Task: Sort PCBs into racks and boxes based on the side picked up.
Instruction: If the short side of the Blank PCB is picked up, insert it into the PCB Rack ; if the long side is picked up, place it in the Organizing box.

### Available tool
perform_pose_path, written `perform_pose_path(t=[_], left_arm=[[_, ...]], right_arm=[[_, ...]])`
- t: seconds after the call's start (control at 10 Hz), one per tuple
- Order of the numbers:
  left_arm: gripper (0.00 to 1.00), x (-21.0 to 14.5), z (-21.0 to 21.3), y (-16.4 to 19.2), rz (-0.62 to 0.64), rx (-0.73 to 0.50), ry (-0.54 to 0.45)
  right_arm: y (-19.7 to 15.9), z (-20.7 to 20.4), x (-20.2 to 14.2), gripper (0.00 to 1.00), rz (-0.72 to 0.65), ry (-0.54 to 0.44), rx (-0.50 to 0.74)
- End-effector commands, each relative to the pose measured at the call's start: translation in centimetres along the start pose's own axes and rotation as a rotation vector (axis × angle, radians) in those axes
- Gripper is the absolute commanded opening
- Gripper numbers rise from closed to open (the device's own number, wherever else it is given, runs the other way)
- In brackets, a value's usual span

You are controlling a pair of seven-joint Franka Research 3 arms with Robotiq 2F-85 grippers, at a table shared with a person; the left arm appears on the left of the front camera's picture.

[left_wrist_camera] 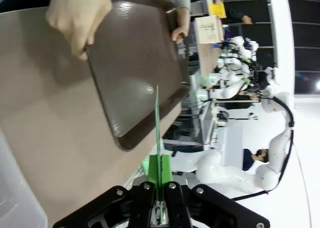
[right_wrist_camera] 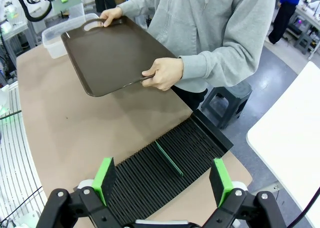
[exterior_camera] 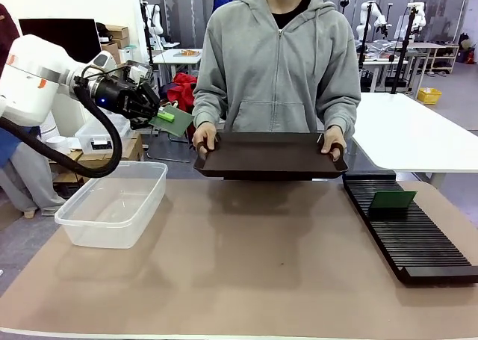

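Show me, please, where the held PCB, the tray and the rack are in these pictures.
held PCB [exterior_camera: 173, 119], front view, middle of its green face.
tray [exterior_camera: 269, 155], front view, bare dark inner floor.
rack [right_wrist_camera: 150, 173], right wrist view, bare slotted surface left of the standing board.

Your left tool [exterior_camera: 153, 107] grips a PCB [exterior_camera: 172, 120] edge-on, raised above the far end of the tub [exterior_camera: 112, 203], which sits on the surface [exterior_camera: 246, 265]. Just right of that tool the person holds the tray [exterior_camera: 270, 155] over the surface's far edge. Below your right tool [right_wrist_camera: 165, 180] lies the rack [right_wrist_camera: 165, 170], a second PCB [right_wrist_camera: 168, 158] standing in its slots.
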State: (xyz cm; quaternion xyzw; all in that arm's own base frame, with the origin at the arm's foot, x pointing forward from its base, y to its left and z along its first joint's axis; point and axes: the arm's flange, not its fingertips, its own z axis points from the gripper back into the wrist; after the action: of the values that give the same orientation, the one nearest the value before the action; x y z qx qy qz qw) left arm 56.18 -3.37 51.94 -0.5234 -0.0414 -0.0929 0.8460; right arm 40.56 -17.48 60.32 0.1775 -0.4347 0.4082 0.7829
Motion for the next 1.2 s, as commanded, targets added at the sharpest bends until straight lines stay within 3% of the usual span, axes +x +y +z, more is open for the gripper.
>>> perform_pose_path(t=[0.0,0.1,0.5,0.8,1.1], left_arm=[[0.03,-0.9,1.7,-0.8,-0.053,0.153,0.001],[0.03,-1.2,2.8,-0.6,-0.045,0.296,0.004],[0.03,-1.9,5.1,2.3,-0.013,0.676,-0.018],[0.03,-1.9,3.4,5.4,-0.04,0.825,0.05],[0.03,-2.1,0.5,9.3,-0.011,0.846,0.045]], right_arm=[[-0.1,-0.1,0.1,1.0,-0.003,0.001,-0.002],[-0.1,-0.1,0.1,1.0,-0.003,0.001,-0.002],[-0.1,-0.1,0.1,1.0,-0.003,0.001,-0.002],[-0.1,-0.1,0.1,1.0,-0.003,0.001,-0.002],[-0.1,-0.1,0.1,1.0,-0.003,0.001,-0.002]])
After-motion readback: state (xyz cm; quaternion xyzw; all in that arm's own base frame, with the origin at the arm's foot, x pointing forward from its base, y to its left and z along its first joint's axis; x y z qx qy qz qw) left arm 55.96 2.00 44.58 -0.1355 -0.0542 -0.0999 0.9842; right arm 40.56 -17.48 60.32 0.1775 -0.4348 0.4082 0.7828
